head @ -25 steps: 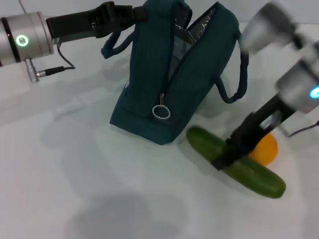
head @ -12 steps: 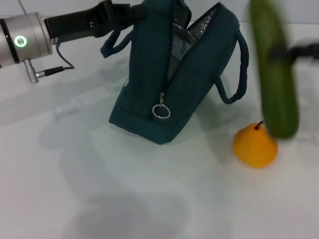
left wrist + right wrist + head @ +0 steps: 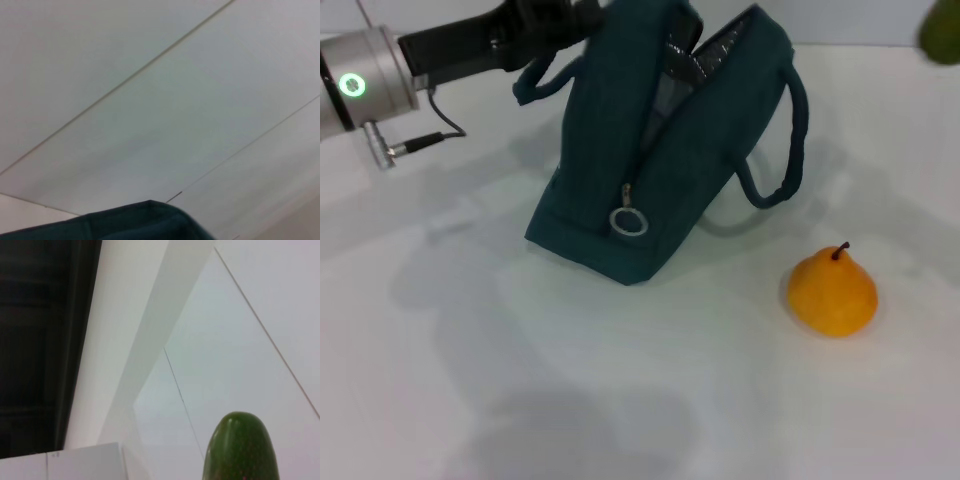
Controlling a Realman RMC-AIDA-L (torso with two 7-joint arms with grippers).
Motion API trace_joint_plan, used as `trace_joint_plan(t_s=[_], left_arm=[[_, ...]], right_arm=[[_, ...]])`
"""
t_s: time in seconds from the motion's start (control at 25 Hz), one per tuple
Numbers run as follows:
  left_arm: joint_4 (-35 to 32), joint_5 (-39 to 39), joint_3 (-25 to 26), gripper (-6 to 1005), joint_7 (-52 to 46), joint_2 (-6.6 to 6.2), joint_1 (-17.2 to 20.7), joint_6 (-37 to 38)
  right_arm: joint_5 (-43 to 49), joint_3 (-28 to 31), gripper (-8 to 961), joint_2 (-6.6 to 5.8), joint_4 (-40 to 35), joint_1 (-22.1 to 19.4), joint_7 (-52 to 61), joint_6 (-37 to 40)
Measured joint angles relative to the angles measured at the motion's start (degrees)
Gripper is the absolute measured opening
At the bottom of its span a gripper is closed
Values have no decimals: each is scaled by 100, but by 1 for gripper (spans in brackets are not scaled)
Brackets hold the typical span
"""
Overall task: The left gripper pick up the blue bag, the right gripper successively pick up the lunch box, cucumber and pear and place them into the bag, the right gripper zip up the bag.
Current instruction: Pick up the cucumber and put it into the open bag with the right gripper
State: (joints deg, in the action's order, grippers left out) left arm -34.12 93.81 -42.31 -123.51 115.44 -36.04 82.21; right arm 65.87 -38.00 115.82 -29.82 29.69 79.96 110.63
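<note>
On the white table (image 3: 620,400), the left tool (image 3: 555,12) clamps the blue bag (image 3: 650,150) (no readable label), pear (image 3: 832,292) beside.

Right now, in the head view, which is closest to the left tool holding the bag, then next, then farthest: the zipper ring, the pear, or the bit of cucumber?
From the left tool, at the bag's top:
1. Zipper ring, on the bag's front, below it.
2. Pear, on the table toward the right.
3. Cucumber, far right edge, up high.

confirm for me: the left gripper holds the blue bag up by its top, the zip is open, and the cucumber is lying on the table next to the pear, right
Not quite. The cucumber is not on the table: the head view shows only its tip at the upper right edge, well above the pear, which sits alone. The blue bag is open, with the left gripper at its top.
</note>
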Motion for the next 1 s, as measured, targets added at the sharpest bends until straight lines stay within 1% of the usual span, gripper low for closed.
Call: trace_joint_plan(t_s=[0.08, 0.28, 0.36, 0.48, 0.6, 0.84, 0.96, 1.0], left_arm=[[-1, -41, -1, 63, -16, 34, 1, 69], [10, -117, 1, 63, -53, 80, -3, 193], [8, -134, 1, 63, -55, 98, -3, 196], [23, -157, 3, 63, -33, 105, 7, 186], [29, -158, 4, 63, -12, 105, 8, 164], [11, -157, 4, 63, 2, 77, 44, 82], [-20, -155, 4, 63, 21, 58, 71, 13], [-21, -139, 4, 65, 37, 31, 74, -1]], right_arm=[[-110, -301, 645, -25, 631, 186, -629, -101], [-166, -591, 647, 29, 1601, 670, -2045, -203], [-189, -723, 648, 31, 2138, 980, -2531, -187], [-169, -893, 650, 33, 2580, 1263, -3045, -265], [-164, -1078, 651, 35, 2770, 1404, -3471, -317], [-159, -1457, 654, 38, 2768, 1549, -4085, -463], [-159, -1630, 655, 37, 2739, 1607, -4167, -522], [-165, -1645, 656, 38, 2696, 1593, -4171, -526]])
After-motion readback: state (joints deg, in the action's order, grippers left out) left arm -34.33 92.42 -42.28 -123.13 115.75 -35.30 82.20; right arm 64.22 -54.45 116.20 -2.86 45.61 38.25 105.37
